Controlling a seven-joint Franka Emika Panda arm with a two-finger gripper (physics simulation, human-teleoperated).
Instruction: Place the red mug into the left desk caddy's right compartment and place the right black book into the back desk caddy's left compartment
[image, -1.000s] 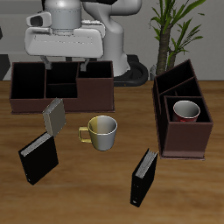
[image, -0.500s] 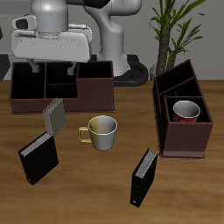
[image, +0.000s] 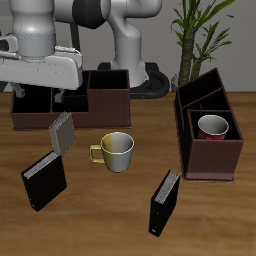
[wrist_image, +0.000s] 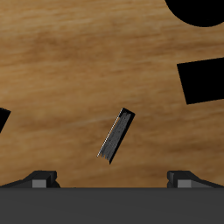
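On the wooden table (image: 200, 215), the red mug (image: 212, 126) sits inside the right desk caddy. The right black book (image: 44, 181) stands near the front edge, the left one below a small grey book (image: 62, 132) (tilted). The gripper (image: 36, 103) hovers high before the back desk caddy (image: 100, 97), fingers apart, empty.

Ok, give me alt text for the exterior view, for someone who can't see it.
A robot arm's open gripper hangs above the back desk caddy, with the red mug already inside the right desk caddy. On the wooden table stand two black books, a small grey book and a yellow-green mug.
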